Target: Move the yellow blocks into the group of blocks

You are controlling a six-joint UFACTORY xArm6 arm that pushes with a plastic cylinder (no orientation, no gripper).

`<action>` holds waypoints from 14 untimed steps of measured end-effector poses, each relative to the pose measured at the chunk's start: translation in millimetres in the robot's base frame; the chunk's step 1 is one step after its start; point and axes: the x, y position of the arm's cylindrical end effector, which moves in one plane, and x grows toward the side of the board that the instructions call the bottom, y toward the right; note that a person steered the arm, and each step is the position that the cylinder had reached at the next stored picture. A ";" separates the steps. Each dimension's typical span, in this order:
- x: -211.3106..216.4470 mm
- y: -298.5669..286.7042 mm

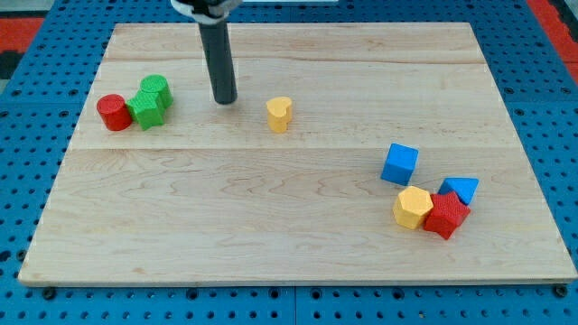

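Observation:
A yellow heart-shaped block [279,114] stands alone near the middle of the wooden board [271,208], toward the view's top. My tip [225,99] rests on the board to its left, a short gap away, not touching it. A yellow hexagonal block [412,208] lies at the lower right, touching a red block [446,215]. A blue triangular block [461,189] sits just behind the red one and a blue cube [399,164] stands a little above the yellow hexagon. At the left, a red cylinder [114,112] touches a green star-like block [145,110], which touches a green block [157,89].
The board lies on a blue perforated base [27,181] that surrounds it on all sides. The arm's rod comes down from the view's top edge above the tip.

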 end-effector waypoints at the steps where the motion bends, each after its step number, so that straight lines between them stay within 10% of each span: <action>1: 26.7 50.6; 5: -6.3 149.3; 7: 68.5 173.8; 9: -5.5 183.8; 14: 93.3 224.2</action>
